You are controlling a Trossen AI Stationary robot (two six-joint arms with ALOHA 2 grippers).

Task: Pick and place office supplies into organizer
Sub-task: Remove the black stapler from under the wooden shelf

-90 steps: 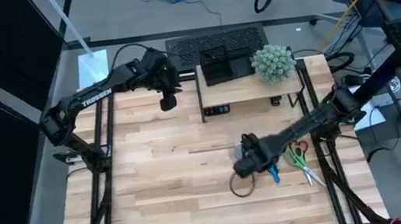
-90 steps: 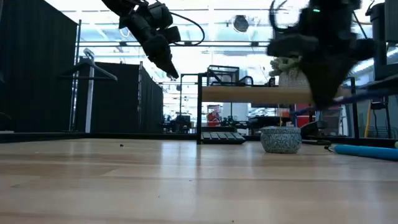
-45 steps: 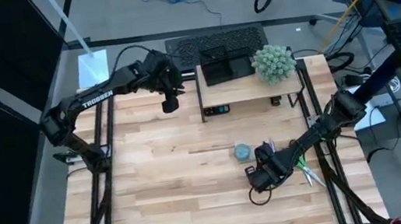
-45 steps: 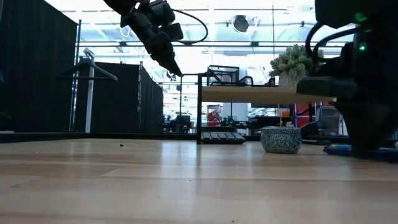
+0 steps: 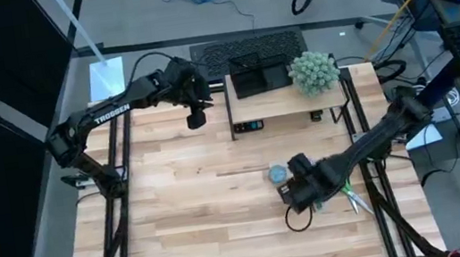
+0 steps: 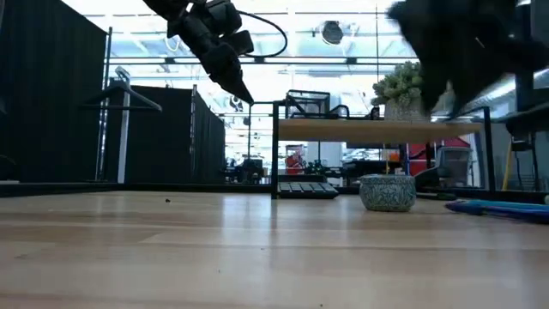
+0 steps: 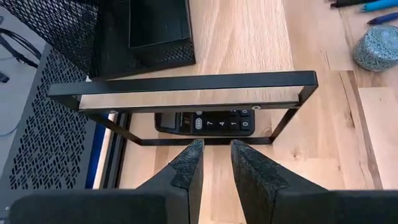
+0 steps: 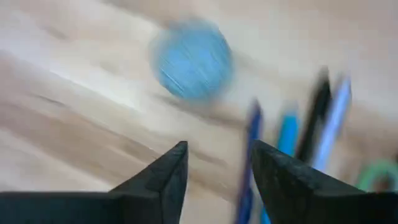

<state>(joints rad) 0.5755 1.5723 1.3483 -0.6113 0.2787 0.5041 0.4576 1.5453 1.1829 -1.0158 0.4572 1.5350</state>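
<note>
On the pale plank worktop, the right gripper hangs well above the wood beside the small round blue-grey disc. Its two dark, wedge-shaped jaws stand a little apart and hold nothing. Its wrist view shows the disc as a blurred blue circle ahead of the jaws, with the slim pens, blue and dark, lying side by side next to it. The scissors, with their red and green handle loops, lie just beyond the pens towards the right edge of the worktop.

The left gripper waits in the air near the back of the worktop, just left of the wooden shelf on its thin black metal frame. Its jaws are nearly together with only a narrow gap, gripping nothing. The black mesh tray sits on top of the shelf, rectangular and finely perforated, next to a fuzzy green plant ball. Under the shelf lies a black calculator with grey keys.
</note>
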